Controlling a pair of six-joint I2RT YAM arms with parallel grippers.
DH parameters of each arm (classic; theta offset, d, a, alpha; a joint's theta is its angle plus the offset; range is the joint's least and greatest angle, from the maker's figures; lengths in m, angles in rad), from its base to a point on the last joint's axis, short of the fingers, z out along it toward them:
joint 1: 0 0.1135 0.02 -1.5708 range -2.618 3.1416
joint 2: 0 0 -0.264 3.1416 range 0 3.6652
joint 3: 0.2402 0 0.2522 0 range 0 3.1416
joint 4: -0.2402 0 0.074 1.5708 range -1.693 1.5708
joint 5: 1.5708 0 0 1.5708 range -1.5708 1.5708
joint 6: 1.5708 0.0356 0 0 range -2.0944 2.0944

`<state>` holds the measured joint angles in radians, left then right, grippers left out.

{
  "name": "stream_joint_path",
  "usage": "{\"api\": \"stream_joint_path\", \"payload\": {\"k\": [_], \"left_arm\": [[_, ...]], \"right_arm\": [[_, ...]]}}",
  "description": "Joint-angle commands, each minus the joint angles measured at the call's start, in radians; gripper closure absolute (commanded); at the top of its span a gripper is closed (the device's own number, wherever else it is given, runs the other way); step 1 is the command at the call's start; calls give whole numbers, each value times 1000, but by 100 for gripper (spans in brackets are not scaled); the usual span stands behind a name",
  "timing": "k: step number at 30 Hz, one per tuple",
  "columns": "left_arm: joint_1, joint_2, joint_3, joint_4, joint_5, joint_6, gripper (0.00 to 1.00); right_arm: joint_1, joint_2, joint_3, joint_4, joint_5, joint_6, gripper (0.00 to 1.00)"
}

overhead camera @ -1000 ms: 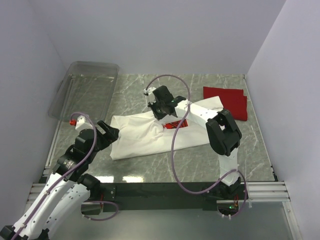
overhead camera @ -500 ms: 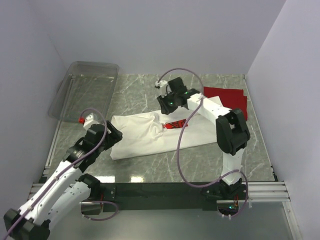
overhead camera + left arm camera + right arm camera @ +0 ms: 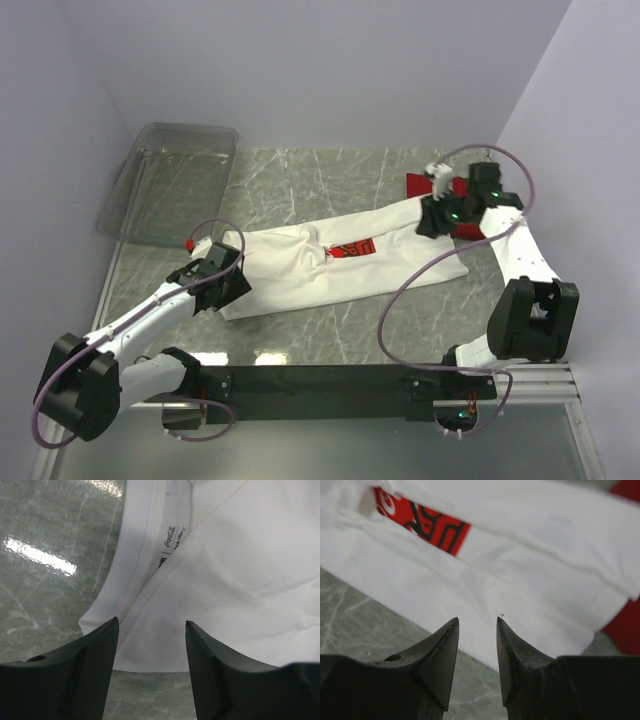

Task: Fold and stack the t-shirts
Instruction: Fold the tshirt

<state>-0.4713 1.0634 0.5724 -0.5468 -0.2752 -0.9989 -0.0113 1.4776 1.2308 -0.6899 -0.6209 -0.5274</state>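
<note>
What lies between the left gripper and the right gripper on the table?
The white t-shirt lies there, spread out lengthwise from the left gripper to the right gripper. The top external view shows the whole stretch.

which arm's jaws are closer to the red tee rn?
Right. The right arm has its jaws over the white t-shirt, beside the red t-shirt; the left arm is at the white one's opposite end.
</note>
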Motion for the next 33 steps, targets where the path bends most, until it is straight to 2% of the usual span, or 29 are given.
{"api": "stream_joint_path", "payload": {"k": [1,6,14,16,20,22,24,25,28,33], "left_arm": [[3,35,0,21,11,-29,39],[3,60,29,-54,-39,-49,38],[5,66,11,-59,28,-34,39],[5,60,4,-47,45,-27,47],[5,26,4,-54,48,-29,57],[5,3,7,-59,50,-26,70],[5,-11,9,-65,51,-26,76],[3,-26,9,-67,50,-26,86],[5,-58,6,-67,48,-29,99],[5,-100,3,-65,59,-30,99]], "right_arm": [[-162,-46,-80,-124,-52,-117,57],[-355,-51,-128,-181,-54,-197,57],[-493,9,-157,-194,-4,-240,56],[-504,19,-163,-192,1,-243,56],[-518,35,-175,-189,15,-241,55],[-524,44,-175,-183,21,-235,55],[-529,58,-172,-180,26,-229,55],[-530,73,-169,-183,30,-223,54],[-530,102,-163,-203,18,-227,50],[-530,154,-152,-204,35,-215,48]]}}
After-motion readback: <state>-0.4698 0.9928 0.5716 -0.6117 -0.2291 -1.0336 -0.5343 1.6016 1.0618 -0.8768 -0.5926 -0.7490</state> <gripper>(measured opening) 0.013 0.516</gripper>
